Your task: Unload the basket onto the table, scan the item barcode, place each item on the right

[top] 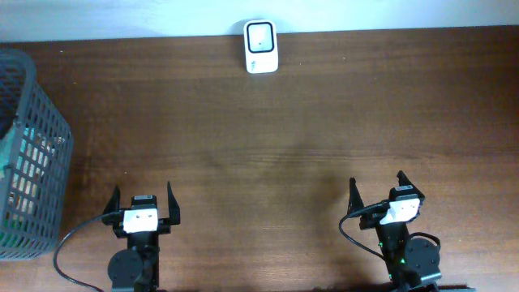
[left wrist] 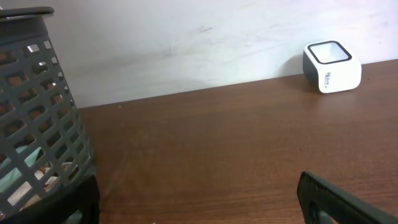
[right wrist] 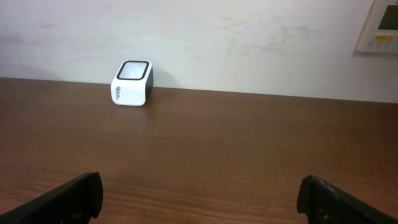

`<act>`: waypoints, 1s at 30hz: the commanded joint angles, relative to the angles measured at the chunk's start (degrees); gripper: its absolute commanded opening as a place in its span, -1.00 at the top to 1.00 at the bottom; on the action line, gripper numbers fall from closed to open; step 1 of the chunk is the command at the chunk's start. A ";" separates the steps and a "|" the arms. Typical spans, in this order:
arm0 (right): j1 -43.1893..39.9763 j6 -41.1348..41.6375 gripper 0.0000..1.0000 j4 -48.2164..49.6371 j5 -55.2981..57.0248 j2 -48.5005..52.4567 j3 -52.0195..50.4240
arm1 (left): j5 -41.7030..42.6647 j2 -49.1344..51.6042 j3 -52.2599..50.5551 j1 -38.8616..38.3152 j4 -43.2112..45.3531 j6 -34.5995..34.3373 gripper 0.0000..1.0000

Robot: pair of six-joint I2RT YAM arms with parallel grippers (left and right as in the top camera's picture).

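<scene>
Nearest me, my left pincer sits at the near edge of the brown table, spread wide and holding nothing. My right pincer is likewise spread and empty, well apart from it on the right. Beyond my left pincer and off to its left stands a grey lattice basket; I cannot make out the pale and teal things inside through the mesh. Farthest off, the white barcode scanner stands at the table's back edge by the wall, its dark-framed window facing up.
</scene>
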 commanded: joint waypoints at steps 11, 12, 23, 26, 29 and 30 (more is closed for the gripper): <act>0.26 0.42 -0.97 -0.28 0.09 -0.28 -0.42 | -0.85 -0.11 -0.39 0.37 0.04 0.90 -0.98; 0.26 0.42 -0.97 -0.28 0.11 -0.28 -0.42 | -0.83 -0.11 -0.26 0.37 0.02 0.87 -0.98; 0.26 0.42 -0.97 -0.28 0.11 -0.28 -0.42 | -0.87 13.18 11.47 0.37 -0.15 -0.66 -0.98; 0.26 0.42 -0.97 -0.28 0.11 -0.28 -0.42 | -0.92 22.91 19.91 0.37 0.24 -0.63 -0.98; 0.26 0.42 -0.97 -0.28 0.11 -0.28 -0.42 | -1.44 32.04 30.49 0.35 -0.66 -0.61 -0.98; 0.26 0.42 -0.97 -0.28 0.09 -0.28 -0.42 | -1.38 34.93 35.12 0.35 -2.64 -0.63 -0.98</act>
